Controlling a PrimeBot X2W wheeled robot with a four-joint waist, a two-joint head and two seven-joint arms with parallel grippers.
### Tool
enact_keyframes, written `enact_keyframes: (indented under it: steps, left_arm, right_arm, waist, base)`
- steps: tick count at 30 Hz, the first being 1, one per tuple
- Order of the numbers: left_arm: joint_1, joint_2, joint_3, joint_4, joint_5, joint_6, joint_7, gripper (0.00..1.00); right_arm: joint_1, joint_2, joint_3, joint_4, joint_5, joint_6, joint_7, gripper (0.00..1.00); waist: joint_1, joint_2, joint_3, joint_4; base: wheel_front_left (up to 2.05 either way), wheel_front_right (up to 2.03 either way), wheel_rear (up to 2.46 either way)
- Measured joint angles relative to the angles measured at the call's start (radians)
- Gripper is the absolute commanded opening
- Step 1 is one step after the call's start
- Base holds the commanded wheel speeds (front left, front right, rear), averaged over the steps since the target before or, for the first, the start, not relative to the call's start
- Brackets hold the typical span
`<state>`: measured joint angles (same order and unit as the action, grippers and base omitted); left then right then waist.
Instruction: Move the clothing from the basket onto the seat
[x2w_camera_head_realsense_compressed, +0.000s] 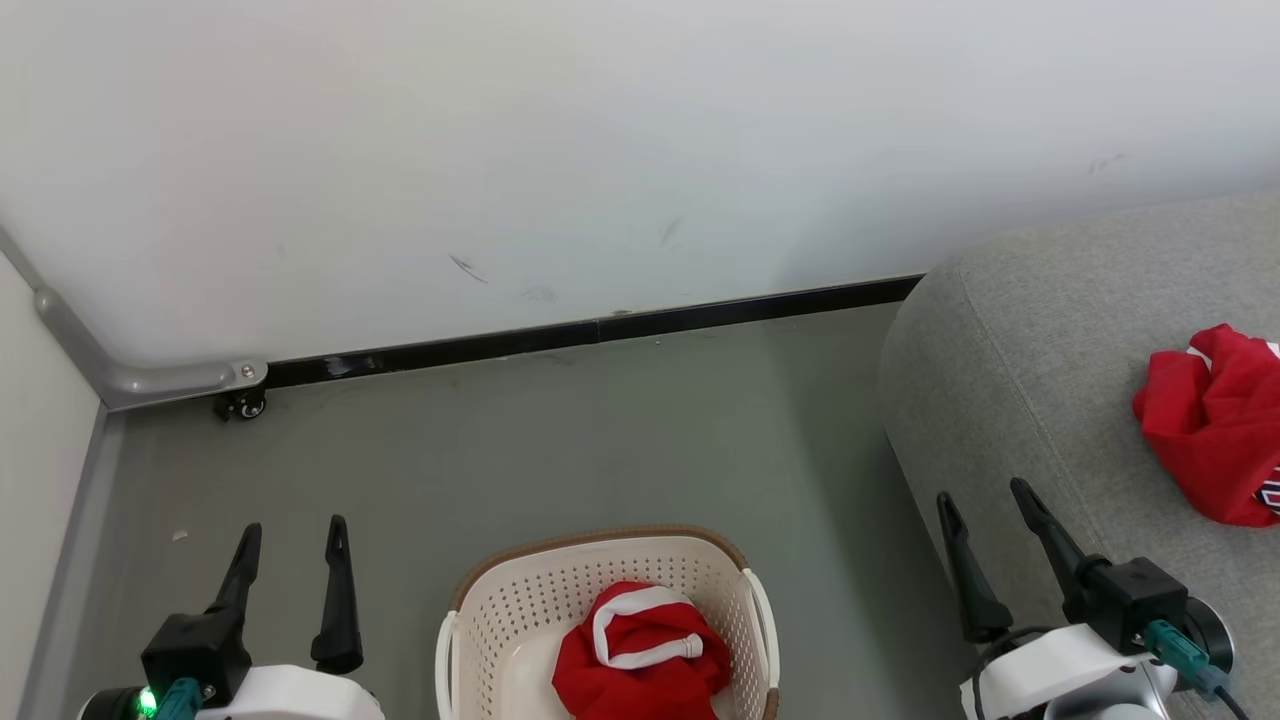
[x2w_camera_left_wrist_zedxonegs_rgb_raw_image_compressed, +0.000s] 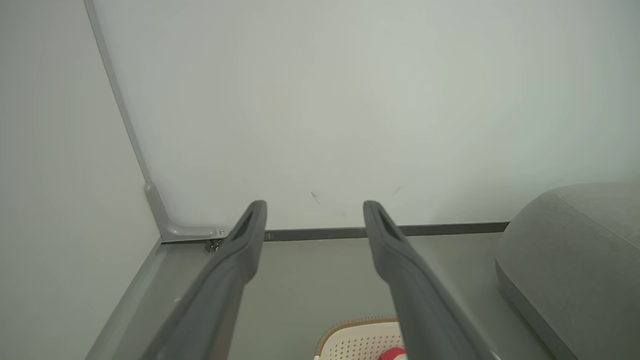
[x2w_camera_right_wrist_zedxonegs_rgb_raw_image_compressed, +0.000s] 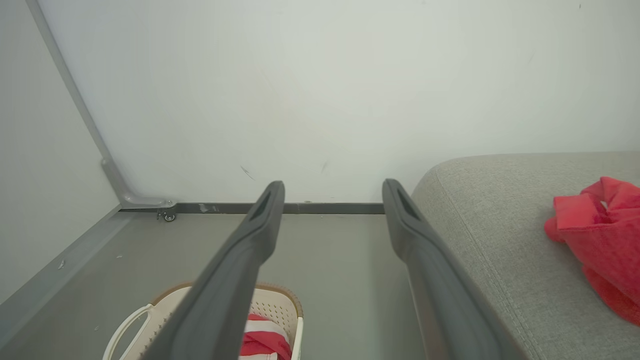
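Both grippers hang empty above a grey floor (x2w_camera_head_realsense_compressed: 600, 430) in the corner of a white-walled room. The left gripper (x2w_camera_head_realsense_compressed: 294, 527) holds its two dark fingers spread wide with nothing between them, and the right gripper (x2w_camera_head_realsense_compressed: 980, 494) is parted just as far and grips nothing. The basket (x2w_camera_head_realsense_compressed: 520, 600) stands on the floor between the two arms, clear of the sofa (x2w_camera_head_realsense_compressed: 1020, 380), whose rounded left end rises to its right. A red garment (x2w_camera_head_realsense_compressed: 640, 655) with a white trim band lies bunched in the basket's middle, below the brown rim and well apart from either gripper. A second garment (x2w_camera_head_realsense_compressed: 1215, 435), also red, sits crumpled on the sofa's seat, well in from that rounded end and cut off by the head view's right edge; a scrap of dark-and-white pattern shows at its lower right. The right gripper's fingers hang over the sofa's left edge, short of the second garment and not touching it. In the right wrist view the sofa's stitched seam (x2w_camera_right_wrist_zedxonegs_rgb_raw_image_compressed: 492, 270) runs along the seat beside the right finger. A black baseboard (x2w_camera_head_realsense_compressed: 600, 328) lines the wall's foot, and a small caster (x2w_camera_head_realsense_compressed: 243, 405) sits at the floor's far left corner.
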<state>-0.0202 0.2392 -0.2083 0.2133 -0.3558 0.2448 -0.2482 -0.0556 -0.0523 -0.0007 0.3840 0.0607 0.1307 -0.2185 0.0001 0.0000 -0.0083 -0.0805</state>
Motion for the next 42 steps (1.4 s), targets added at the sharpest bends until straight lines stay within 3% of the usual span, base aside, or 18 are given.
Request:
enact_keyframes:
  steps: [23, 42]
  left_arm:
    - [-0.063, 0.011, -0.073, 0.114, 0.021, -0.103, 0.001, 1.00]
    - [-0.212, 0.001, -0.162, 0.274, 0.080, -0.169, 0.021, 1.00]
  right_arm:
    - [0.035, 0.006, -0.061, -0.069, -0.001, 0.000, 0.000, 1.00]
    - [0.029, 0.009, -0.076, -0.168, 0.000, 0.000, 0.000, 1.00]
  waist:
    - [0.0000, 0.0001, 0.063, -0.027]
    - [0.0000, 0.0000, 0.206, -0.066]
  base:
    - [0.00, 0.00, 0.00]
    - [0.00, 0.00, 0.00]
